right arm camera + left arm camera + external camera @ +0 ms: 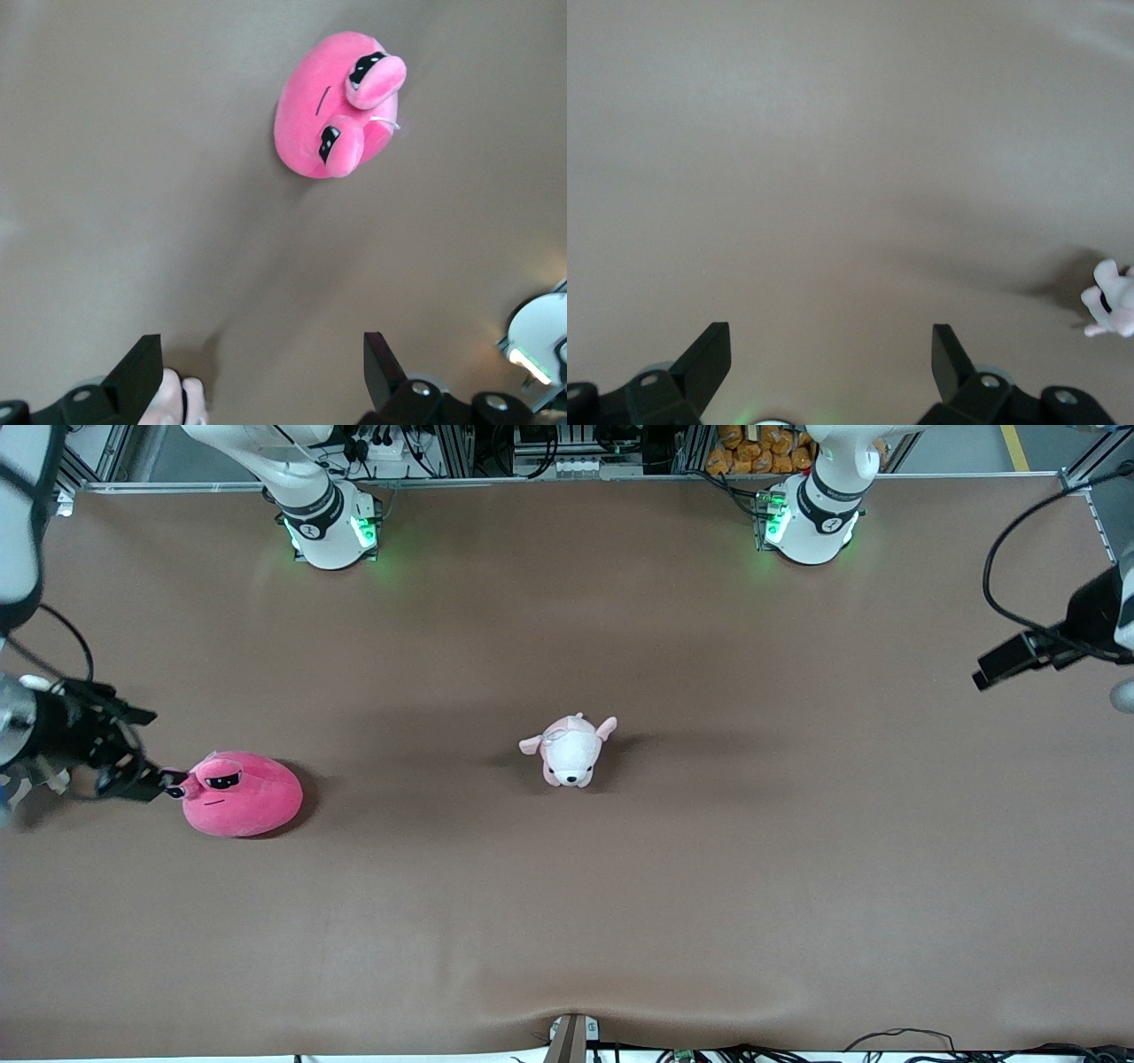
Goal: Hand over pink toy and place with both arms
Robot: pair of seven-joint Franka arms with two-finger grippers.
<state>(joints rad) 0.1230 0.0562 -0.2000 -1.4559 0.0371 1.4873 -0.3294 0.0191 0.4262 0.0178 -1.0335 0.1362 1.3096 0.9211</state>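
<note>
The hot-pink toy point(248, 797) lies on the brown table toward the right arm's end, face up, with its two stalk eyes toward the right gripper. My right gripper point(159, 784) is open and empty, up in the air beside the toy. In the right wrist view the toy point(328, 115) lies well apart from the open gripper point(263, 363). My left gripper point(985, 675) moves in the air at the left arm's end. The left wrist view shows it open and empty point(831, 354) over bare table.
A small pale pink-and-white puppy plush point(571, 753) lies at the table's middle and shows at the edge of the left wrist view point(1109, 301). A pale pink bit point(173, 398), perhaps that puppy, shows by one right finger. An arm's base point(540, 341) shows too.
</note>
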